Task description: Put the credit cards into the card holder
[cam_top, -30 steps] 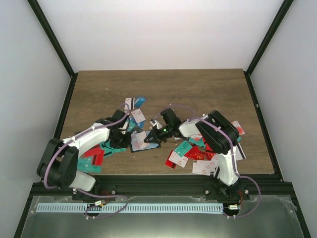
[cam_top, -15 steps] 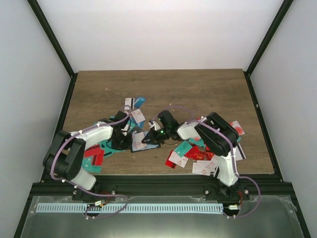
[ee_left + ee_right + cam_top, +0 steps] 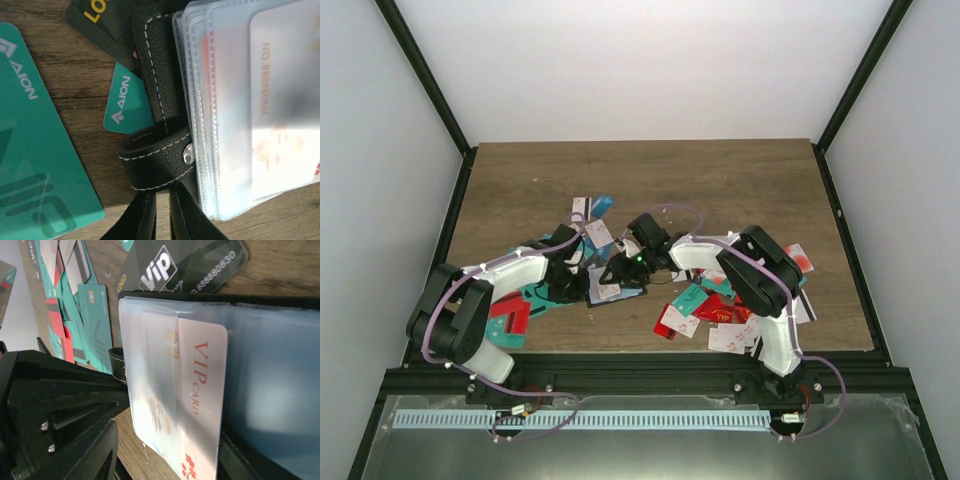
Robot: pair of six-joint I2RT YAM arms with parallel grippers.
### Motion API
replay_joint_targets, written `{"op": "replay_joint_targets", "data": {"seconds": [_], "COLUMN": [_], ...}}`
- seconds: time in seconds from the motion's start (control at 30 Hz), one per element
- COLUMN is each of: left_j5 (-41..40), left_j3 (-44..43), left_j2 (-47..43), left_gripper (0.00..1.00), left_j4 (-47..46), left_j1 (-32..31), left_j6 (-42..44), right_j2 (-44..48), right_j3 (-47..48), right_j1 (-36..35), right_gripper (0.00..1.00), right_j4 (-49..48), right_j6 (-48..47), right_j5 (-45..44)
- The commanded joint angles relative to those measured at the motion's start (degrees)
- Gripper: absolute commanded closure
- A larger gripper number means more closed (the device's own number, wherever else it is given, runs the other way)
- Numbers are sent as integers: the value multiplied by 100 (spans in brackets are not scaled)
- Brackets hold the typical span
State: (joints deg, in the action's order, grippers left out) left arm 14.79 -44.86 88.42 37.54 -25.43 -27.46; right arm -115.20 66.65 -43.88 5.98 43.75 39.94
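left fingers (image 3: 132, 230) clenched on card holder (image 3: 157, 75) strap, right fingers (image 3: 240, 462) parted around vip card (image 3: 200, 390)

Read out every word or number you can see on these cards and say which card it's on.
"AION": big teal card, and smaller teal card beside the card holder.
"NO.888880804", end digits soft: white numbered card.
"ViP", "LOGO", a number starting "88888": black card.
"VIP CARD": white VIP card.
Yellow "LO", cut off: dark card.
Overhead view: "VIP" on a red card, the rest too small.
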Motion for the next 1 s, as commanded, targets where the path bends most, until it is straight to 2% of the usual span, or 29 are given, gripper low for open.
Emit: {"op": "replay_joint_targets", "data": {"seconds": [0.0, 0.1, 0.27, 0.73, 0.97], "left_j5": [132, 122, 125, 497, 687], "left_j3": [107, 114, 137, 371, 457], "left_j2": [-31, -51, -53, -65, -137], "left_gripper": [89, 90, 89, 91, 93], "left_j4": [-209, -210, -253, -723, -909], "left_j1": [-32, -32, -27, -32, -30], "left_j6": [-66, -55, -49, -194, -328], "right_j2": [81, 12, -48, -992, -1042], "right_j3": [340, 602, 870, 2216, 2409], "right_j1": [-42, -44, -145, -684, -816], "right_gripper": [46, 40, 34, 32, 31], "right_j4": [1223, 1625, 2019, 3295, 3435], "right_j6": [-465, -609, -761, -782, -830], "right_j5": [-464, -611, -707, -1193, -1289]}}
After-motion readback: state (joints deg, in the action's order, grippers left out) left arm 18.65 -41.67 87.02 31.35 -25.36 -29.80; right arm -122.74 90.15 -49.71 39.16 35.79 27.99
